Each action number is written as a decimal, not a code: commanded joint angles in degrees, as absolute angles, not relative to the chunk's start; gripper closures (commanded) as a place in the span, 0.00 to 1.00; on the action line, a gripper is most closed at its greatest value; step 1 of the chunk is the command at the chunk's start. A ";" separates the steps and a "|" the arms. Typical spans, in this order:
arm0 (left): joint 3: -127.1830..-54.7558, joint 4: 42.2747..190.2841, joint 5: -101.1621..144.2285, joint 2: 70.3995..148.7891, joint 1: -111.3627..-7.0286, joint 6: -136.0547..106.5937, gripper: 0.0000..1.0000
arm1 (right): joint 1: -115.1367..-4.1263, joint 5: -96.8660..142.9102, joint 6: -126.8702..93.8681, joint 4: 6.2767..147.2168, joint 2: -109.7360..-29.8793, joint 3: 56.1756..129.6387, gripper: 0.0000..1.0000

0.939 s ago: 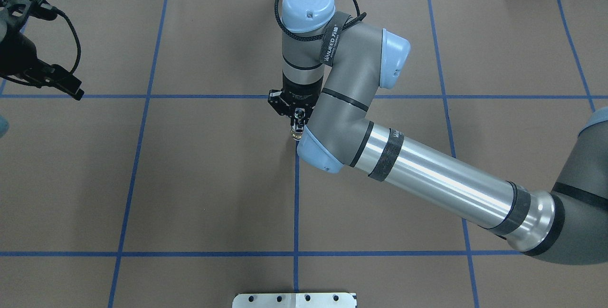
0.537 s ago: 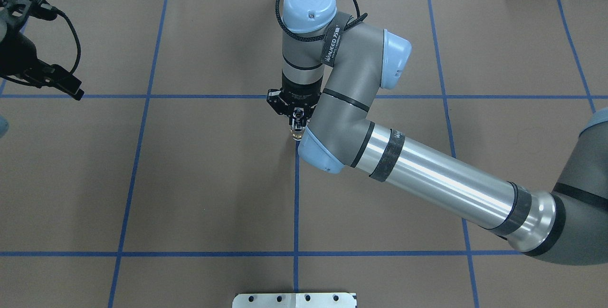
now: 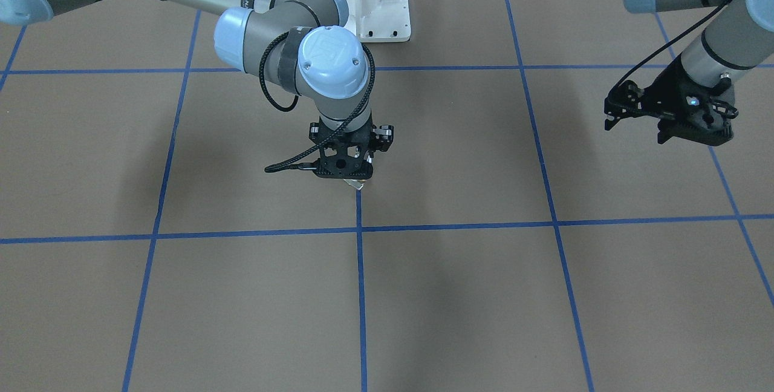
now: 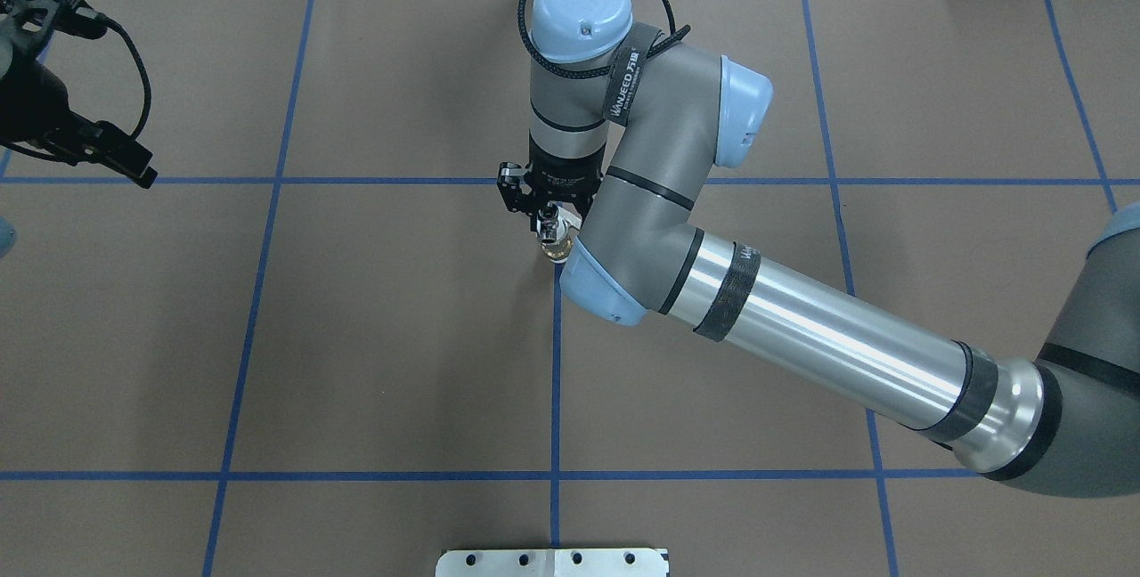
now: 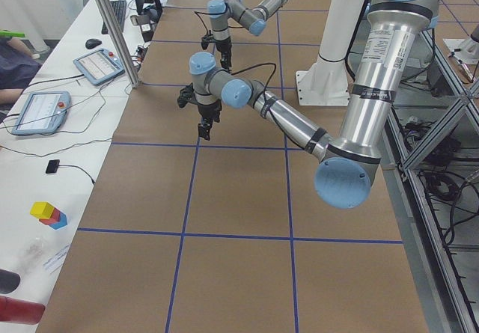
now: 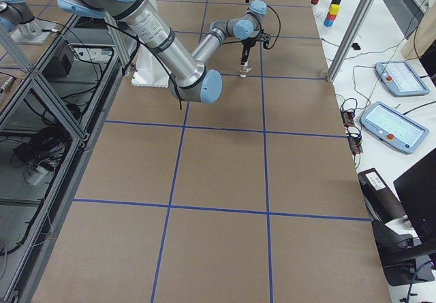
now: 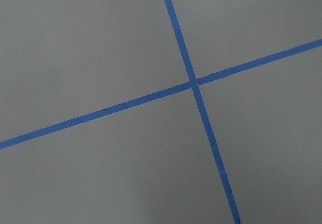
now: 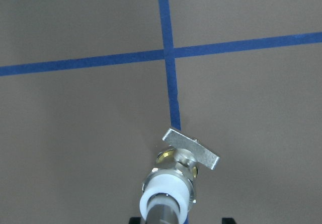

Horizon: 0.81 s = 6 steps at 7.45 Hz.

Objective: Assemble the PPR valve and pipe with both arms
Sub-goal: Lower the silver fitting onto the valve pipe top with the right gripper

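PPR valve [image 8: 176,176] low in the centre of the right wrist view, pointing away from the lens: white collar nearest, silvery-brass body beyond, flat lever [image 8: 191,149] at the far end, set over a blue tape line [image 8: 169,78] just short of a tape crossing. Plugged into the collar from the bottom edge of the frame, a grey tube, by the look of it the pipe [image 8: 161,215]. Flanking that tube at the very bottom of the frame, two black fingertips [image 8: 134,221], each with a sliver of brown between it and the metal: right gripper [image 4: 552,228] parted, clear of the tube.

From the overhead camera, valve just above the middle of the frame, peeking out between the black gripper and a light blue cap of the right arm [image 4: 802,328], stretched in from the lower right. From across the table, only a pale corner of the fitting visible under the gripper, a little left of centre, low against the brown table cover [image 3: 242,295].

Left gripper [image 3: 638,123] well apart, hanging at the upper right of the front-facing frame and the upper left of the overhead one; parted or together, impossible to tell. Left wrist view filled with brown cover and one blue tape crossing.

In the side views, both arms over the same gridded cover, tablets [image 6: 388,126] on a white bench alongside.
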<state>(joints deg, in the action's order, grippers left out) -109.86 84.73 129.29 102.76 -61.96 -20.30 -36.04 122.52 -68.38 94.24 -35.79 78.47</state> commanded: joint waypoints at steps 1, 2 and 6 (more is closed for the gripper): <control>-109.86 84.73 129.29 102.83 -61.96 -20.30 0.00 | -36.04 122.52 -68.47 94.22 -36.21 78.66 0.35; -109.86 84.73 129.29 102.83 -61.96 -20.30 0.00 | -36.04 122.43 -68.47 94.22 -36.21 78.66 0.35; -109.86 84.73 129.29 102.74 -61.96 -20.30 0.00 | -36.04 122.43 -68.47 94.22 -36.04 78.84 0.29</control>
